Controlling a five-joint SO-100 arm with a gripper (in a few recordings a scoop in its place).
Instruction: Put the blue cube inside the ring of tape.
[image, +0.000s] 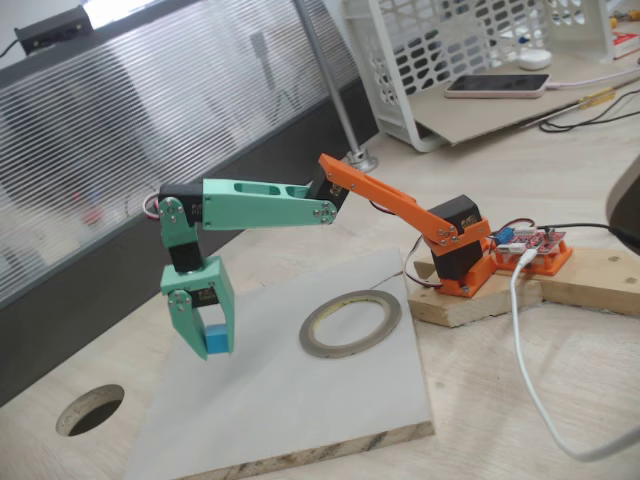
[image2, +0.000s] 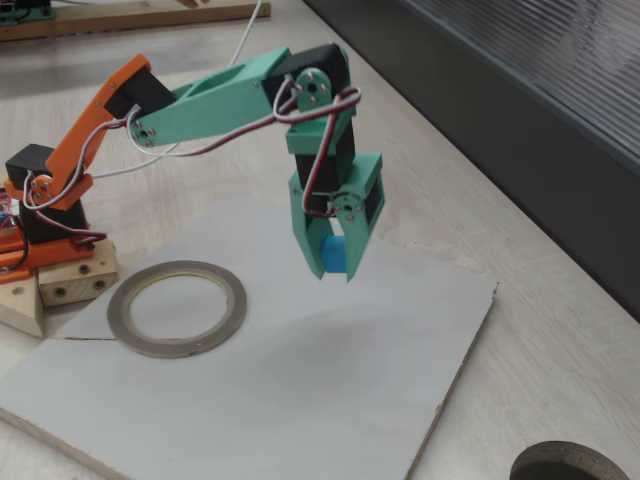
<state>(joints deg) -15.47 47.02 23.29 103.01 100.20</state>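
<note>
Nothing readable anywhere here, honestly. No text, labels, brand marks or numbers on anything in either fixed view. The small red circuit board (image: 527, 243) beside the arm's orange base might carry print, but it's far too small to make out.

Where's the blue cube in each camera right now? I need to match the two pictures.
A fixed view: the blue cube sits lower left, clamped in the green gripper above the grey board, left of the ring of tape.
Another fixed view: the cube is at centre, right of the ring.
Shared landmark: the ring of tape.
</note>
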